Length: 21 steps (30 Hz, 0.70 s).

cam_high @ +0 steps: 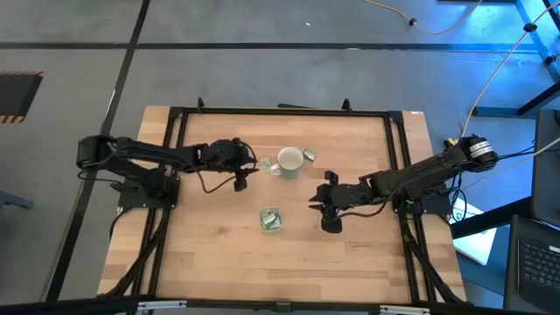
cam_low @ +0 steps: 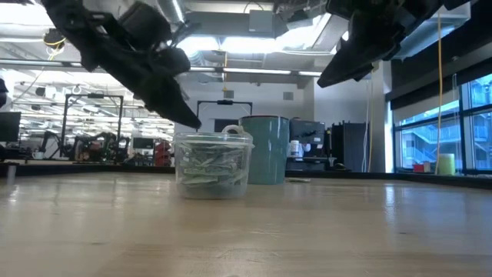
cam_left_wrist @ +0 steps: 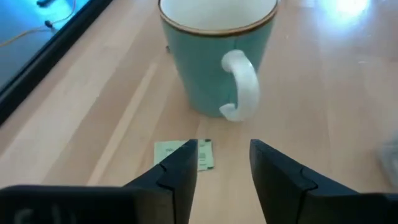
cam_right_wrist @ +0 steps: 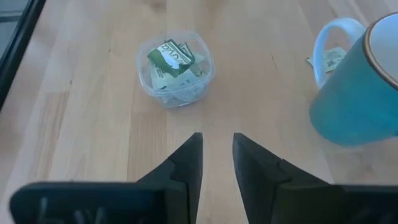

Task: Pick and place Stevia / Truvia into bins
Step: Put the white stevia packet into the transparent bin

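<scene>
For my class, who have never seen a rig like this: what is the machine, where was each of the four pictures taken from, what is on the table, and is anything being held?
Two dark robot arms work at a wooden table. One picture looks straight down from above, one looks level along the tabletop, and the other two come from cameras on each arm's wrist, looking past its own two fingers.

In the middle of the table stands a teal mug with a white handle. Nearer the front is a small clear cup, already holding several green and white sweetener packets. One loose packet lies on the wood just in front of the left gripper, beside the mug; another packet lies on the mug's far side.

The left gripper is open and holds nothing. The right gripper, also open and empty, faces the cup.
</scene>
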Motion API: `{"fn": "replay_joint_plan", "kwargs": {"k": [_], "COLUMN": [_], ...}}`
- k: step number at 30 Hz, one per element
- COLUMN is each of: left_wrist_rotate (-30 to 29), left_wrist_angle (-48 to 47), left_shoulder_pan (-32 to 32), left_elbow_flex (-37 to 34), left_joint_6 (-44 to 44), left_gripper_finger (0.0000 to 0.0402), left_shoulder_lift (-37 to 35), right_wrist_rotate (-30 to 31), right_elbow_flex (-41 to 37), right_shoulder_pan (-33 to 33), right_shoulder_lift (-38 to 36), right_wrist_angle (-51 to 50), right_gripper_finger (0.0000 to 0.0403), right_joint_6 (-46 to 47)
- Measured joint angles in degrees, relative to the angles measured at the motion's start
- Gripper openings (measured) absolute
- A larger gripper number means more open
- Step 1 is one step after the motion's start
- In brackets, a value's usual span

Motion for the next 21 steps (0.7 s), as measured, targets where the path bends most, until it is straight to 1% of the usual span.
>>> {"fn": "replay_joint_plan", "kwargs": {"k": [5, 9, 16, 21], "left_wrist_rotate": [0.3, 2.0, 2.9, 3.2], "left_wrist_angle": [6.5, 11.6, 18.9, 19.4], "left_shoulder_pan": [1.6, 3.1, 5.2, 5.4], "left_elbow_flex": [0.0, 0.0, 0.0, 1.8], "left_joint_6": [0.6, 0.7, 0.7, 0.7], "left_gripper_finger": [0.0134, 0.0128, 0.0129, 0.0126], "left_shoulder_lift": [7.2, 12.8, 21.4, 26.5], "right_wrist_rotate": [0.0, 0.0, 0.0, 0.0], "right_elbow_flex": [0.0, 0.0, 0.0, 0.0], "right_shoulder_pan": [0.0, 0.0, 0.0, 0.0], "right_shoulder_lift": [0.0, 0.0, 0.0, 0.0], "right_wrist_angle": [-0.1, -0.7, -1.0, -1.0], "right_gripper_finger": [0.0092, 0.0092, 0.0092, 0.0092], "right_joint_6": [-0.5, 0.1, 0.1, 0.0]}}
